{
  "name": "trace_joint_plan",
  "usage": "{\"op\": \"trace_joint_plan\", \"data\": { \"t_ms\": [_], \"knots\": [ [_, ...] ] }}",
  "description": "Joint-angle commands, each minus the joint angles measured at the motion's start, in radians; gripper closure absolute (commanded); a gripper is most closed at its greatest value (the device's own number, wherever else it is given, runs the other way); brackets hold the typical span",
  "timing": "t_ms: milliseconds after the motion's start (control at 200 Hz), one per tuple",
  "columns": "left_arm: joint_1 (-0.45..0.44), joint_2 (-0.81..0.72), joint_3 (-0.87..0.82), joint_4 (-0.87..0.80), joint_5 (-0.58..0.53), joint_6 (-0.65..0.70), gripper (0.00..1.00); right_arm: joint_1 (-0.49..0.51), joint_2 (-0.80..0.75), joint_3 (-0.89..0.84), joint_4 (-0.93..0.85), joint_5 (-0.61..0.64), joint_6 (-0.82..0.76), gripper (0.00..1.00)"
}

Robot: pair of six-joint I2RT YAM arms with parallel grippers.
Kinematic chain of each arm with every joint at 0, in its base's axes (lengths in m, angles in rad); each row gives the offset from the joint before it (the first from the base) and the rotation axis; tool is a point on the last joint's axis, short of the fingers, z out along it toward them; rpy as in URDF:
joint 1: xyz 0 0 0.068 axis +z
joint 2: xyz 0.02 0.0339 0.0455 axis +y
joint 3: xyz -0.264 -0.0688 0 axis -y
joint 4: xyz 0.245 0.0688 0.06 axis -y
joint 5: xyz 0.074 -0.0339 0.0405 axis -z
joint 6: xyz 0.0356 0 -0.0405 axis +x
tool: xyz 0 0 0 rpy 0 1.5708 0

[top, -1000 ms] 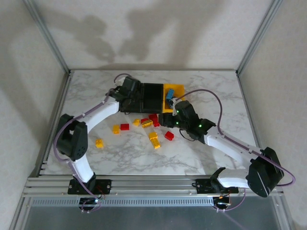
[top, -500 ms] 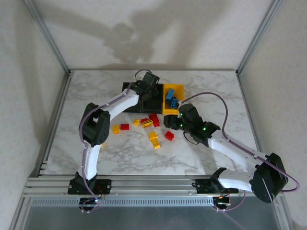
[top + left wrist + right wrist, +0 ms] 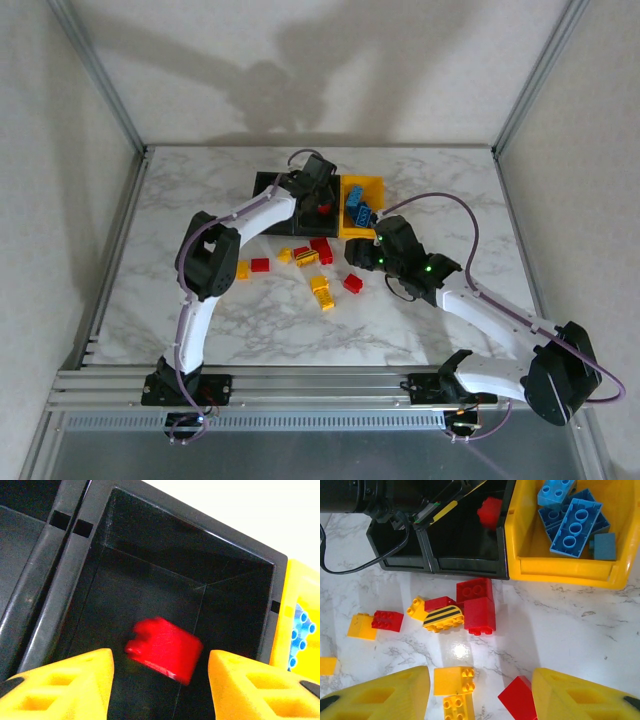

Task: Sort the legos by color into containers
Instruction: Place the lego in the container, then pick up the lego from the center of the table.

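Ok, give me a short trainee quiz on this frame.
1. True or false: the yellow bin holds blue bricks.
2. The blurred red brick below the left end effector is in which bin? A) left black bin B) middle black bin C) yellow bin
3. Fill in: the right end effector is ____ and empty.
Key: 1 true; 2 B; 3 open.
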Motion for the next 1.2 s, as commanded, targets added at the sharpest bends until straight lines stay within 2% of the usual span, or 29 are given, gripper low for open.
{"op": "trace_joint_plan", "data": {
  "t_ms": [0, 280, 461, 611, 846, 986, 1196],
  "knots": [
    [-0.013, -0.052, 0.016, -0.031, -0.004, 0.033, 0.46, -0.007, -0.007, -0.007, -0.019, 0.023, 0.010, 0.44],
    [-0.030, -0.299, -0.159, 0.016, 0.031, 0.050, 0.44, -0.007, 0.017, -0.005, -0.068, 0.016, -0.018, 0.42],
    [-0.034, -0.517, -0.424, 0.090, 0.056, 0.077, 0.41, -0.007, 0.076, 0.023, -0.130, 0.022, 0.029, 0.40],
    [-0.033, -0.681, -0.624, 0.100, 0.085, 0.091, 0.40, -0.007, 0.103, 0.053, -0.184, 0.038, 0.096, 0.34],
    [-0.034, -0.909, -0.873, 0.107, 0.117, 0.055, 0.39, 0.001, 0.236, 0.152, -0.306, 0.002, 0.225, 0.35],
    [-0.035, -0.994, -0.964, 0.118, 0.140, 0.060, 0.37, 0.014, 0.301, 0.181, -0.330, 0.007, 0.275, 0.33],
    [-0.035, -1.041, -1.026, 0.125, 0.168, 0.055, 0.37, 0.035, 0.426, 0.218, -0.367, 0.007, 0.334, 0.34]
  ]
}}
